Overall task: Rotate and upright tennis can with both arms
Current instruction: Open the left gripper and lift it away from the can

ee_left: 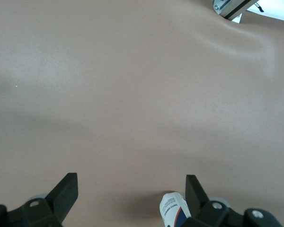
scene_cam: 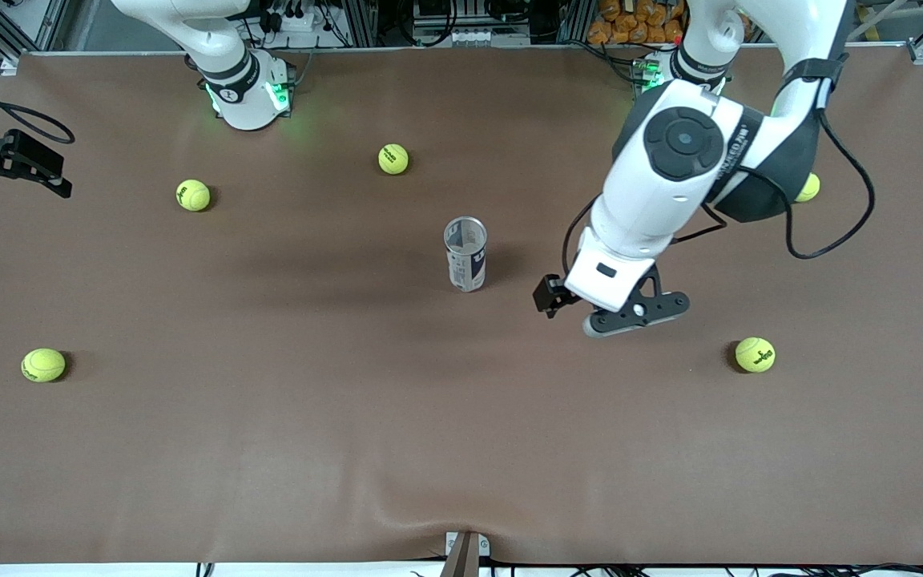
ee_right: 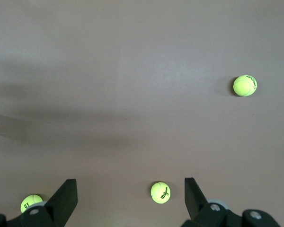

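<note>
mid-table, upright tennis can (scene_cam: 465, 254), open-topped, silver-rimmed; left pincer (scene_cam: 590, 308) and right pincer (ee_right: 128, 201) both agape

The left arm (scene_cam: 694, 152) covers part of one tennis ball (scene_cam: 808, 187). In the left wrist view, the tennis can (ee_left: 173, 211) is cut by the edge; its label text looks unreadable.

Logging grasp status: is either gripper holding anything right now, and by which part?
Nothing is held. Left gripper and right gripper are both open and empty; the tennis can stands free.
</note>
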You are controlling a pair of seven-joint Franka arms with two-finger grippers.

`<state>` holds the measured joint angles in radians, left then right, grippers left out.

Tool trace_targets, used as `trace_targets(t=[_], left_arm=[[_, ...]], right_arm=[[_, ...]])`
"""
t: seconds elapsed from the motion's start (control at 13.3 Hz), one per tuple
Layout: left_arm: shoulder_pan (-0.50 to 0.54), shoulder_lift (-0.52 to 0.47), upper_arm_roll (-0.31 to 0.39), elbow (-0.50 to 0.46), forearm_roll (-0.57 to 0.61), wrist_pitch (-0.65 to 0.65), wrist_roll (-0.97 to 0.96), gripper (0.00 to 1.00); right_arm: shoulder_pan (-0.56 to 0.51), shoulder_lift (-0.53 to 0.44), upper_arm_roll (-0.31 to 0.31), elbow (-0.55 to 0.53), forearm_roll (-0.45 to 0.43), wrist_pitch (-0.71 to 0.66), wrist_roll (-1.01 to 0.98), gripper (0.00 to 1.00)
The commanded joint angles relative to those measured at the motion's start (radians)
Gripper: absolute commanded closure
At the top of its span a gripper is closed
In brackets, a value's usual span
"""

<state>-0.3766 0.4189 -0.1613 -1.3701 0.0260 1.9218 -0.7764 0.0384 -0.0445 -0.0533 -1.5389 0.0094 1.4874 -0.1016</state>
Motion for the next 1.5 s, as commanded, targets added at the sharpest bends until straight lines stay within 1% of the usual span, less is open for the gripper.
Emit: trace_targets(t=[0.0, 0.3, 0.45, 0.6, 0.75, 0.82, 0.97, 1.05, 1.2, 1.27, 1.35, 1.43], left_arm=[[0.155, -0.041, -0.107, -0.015, 0.014, -0.050, 0.099, 0.00], [0.303, -0.069, -0.165, -0.015, 0.014, -0.121, 0.181, 0.00], [0.332, -0.095, -0.167, -0.015, 0.020, -0.142, 0.193, 0.00], [0.373, -0.118, -0.168, -0.015, 0.022, -0.184, 0.276, 0.00], [0.368, -0.152, -0.158, -0.017, 0.023, -0.234, 0.298, 0.00], [0.366, -0.184, -0.156, -0.021, 0.025, -0.257, 0.302, 0.00], [0.360, -0.250, -0.129, -0.030, 0.012, -0.337, 0.385, 0.00], [0.339, -0.293, -0.106, -0.047, 0.009, -0.369, 0.388, 0.00], [0.332, -0.374, -0.103, -0.092, 0.008, -0.403, 0.401, 0.00], [0.334, -0.399, -0.103, -0.104, 0.006, -0.412, 0.404, 0.00], [0.334, -0.432, -0.101, -0.136, -0.012, -0.431, 0.410, 0.00], [0.334, -0.472, -0.074, -0.179, -0.038, -0.429, 0.411, 0.00]], right_arm=[[-0.011, -0.002, 0.004, 0.003, 0.009, -0.009, -0.013, 0.00], [-0.011, -0.002, 0.004, 0.003, 0.009, -0.009, -0.013, 0.00], [-0.011, -0.002, 0.004, 0.003, 0.009, -0.010, -0.013, 0.00], [-0.011, -0.002, 0.004, 0.003, 0.009, -0.009, -0.013, 0.00], [-0.011, 0.000, 0.004, 0.003, 0.009, -0.009, -0.013, 0.00], [-0.012, -0.002, 0.004, 0.003, 0.009, -0.010, -0.013, 0.00], [-0.012, -0.002, 0.004, 0.002, 0.009, -0.010, -0.013, 0.00], [-0.011, -0.002, 0.004, 0.002, 0.009, -0.012, -0.013, 0.00], [-0.011, -0.002, 0.004, 0.002, 0.009, -0.016, -0.013, 0.00], [-0.011, -0.002, 0.006, 0.002, 0.010, -0.018, -0.013, 0.00], [-0.011, -0.002, 0.004, 0.002, 0.009, -0.019, -0.013, 0.00], [-0.011, -0.002, 0.006, 0.002, 0.010, -0.019, -0.013, 0.00]])
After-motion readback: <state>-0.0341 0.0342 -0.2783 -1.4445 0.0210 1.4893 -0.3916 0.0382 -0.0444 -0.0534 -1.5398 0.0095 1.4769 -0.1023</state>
